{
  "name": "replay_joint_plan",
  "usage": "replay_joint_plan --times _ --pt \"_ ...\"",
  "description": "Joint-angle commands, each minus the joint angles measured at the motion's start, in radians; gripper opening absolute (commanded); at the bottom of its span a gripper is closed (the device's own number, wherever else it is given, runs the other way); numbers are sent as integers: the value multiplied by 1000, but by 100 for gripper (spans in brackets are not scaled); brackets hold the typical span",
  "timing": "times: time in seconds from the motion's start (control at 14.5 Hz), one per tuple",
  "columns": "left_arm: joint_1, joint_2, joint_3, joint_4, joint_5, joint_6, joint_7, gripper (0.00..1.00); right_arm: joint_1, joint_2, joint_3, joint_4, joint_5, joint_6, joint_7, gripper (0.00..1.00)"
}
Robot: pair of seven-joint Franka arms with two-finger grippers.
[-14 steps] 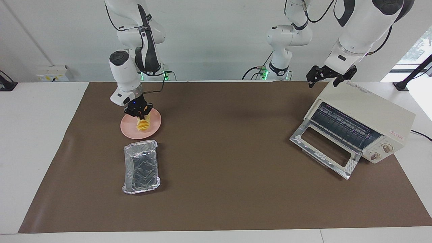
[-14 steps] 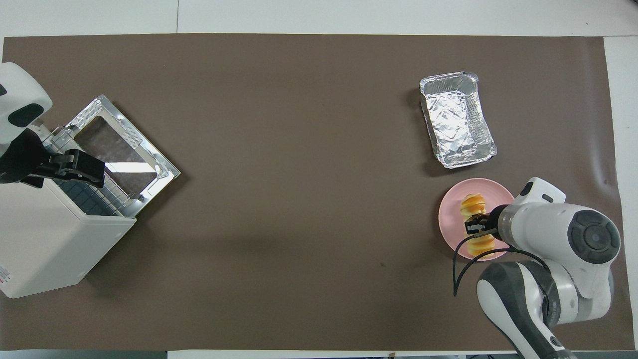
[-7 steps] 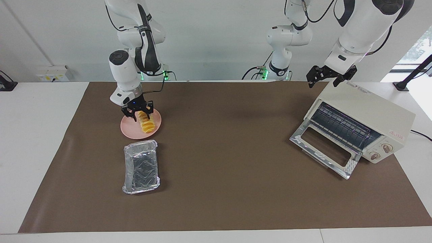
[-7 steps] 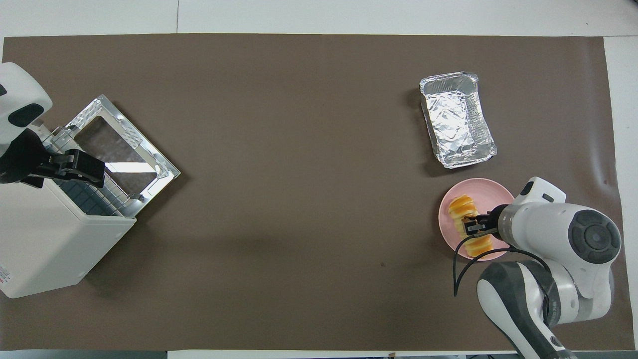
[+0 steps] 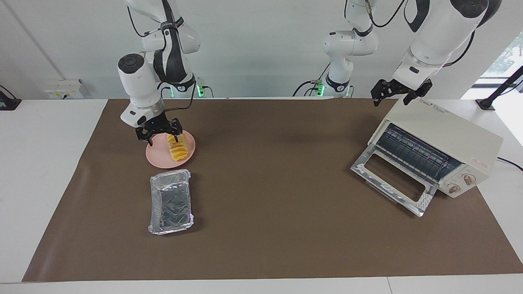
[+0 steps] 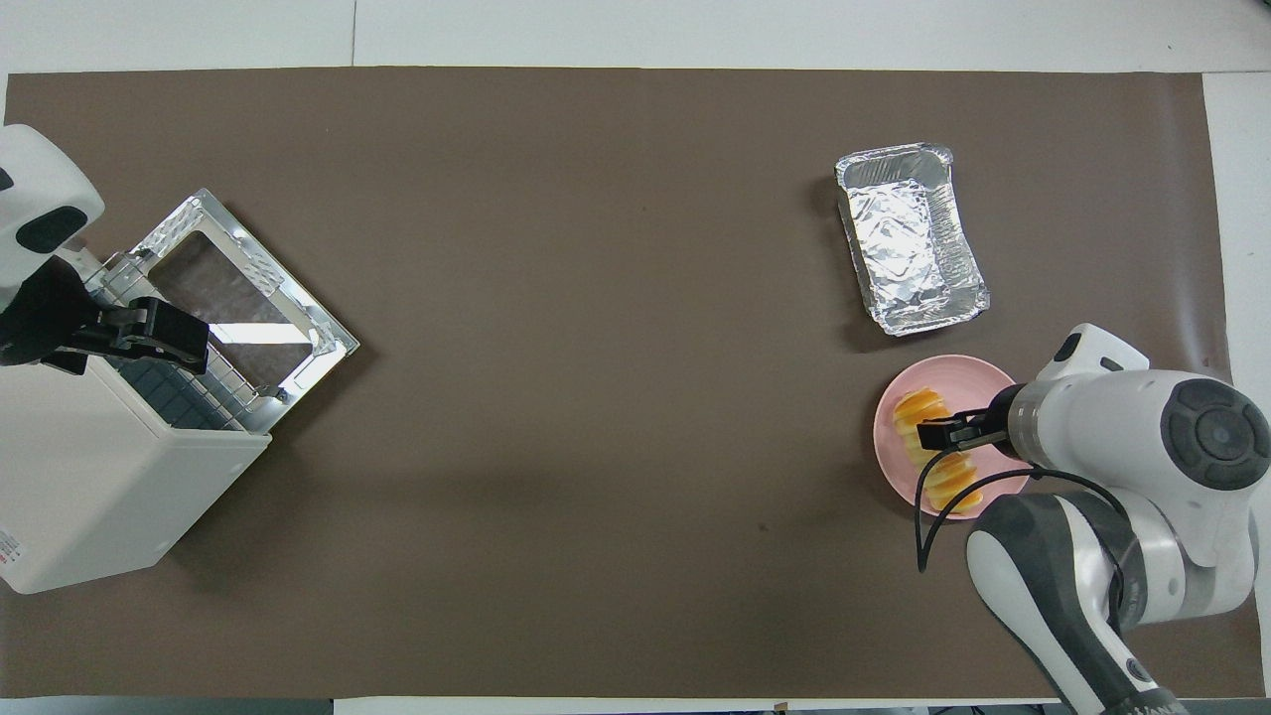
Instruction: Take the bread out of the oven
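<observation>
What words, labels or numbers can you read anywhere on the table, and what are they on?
None can be read.
Oven, top near the left gripper: dark lettering, too blurred to read.
Oven front, above the knobs: small red lettering, too small to read.
Oven corner in the overhead view: a red mark, unreadable.
Bread, pink plate, foil tray: no text.

You see a golden yellow-orange bread with ridged, slice-like bands lying on a plain pink plate. At about six o'clock from the plate in the facing view is a crinkled silver foil tray, its floor reading darker than its shiny rim. The oven is cream-white, with a silver-framed glass door, a dark wire rack, pale knobs and small red lettering. A flat brown mat covers the white desk. Both arms are white with black joints; the right end effector and the left end effector are black.
</observation>
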Motion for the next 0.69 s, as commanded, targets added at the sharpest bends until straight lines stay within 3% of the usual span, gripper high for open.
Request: replay_joint_plan --times 0.0,0.28,0.62 --pt "6 -27 1 -28 -13 19 -5 100 -22 43 4 131 -4 -105 -36 100" --pt "6 -27 1 -29 -13 19 -5 100 -48 44 4 225 -3 -193 -42 100" --pt "6 -27 1 -29 -13 19 -5 100 -63 44 2 396 -3 -435 -61 100"
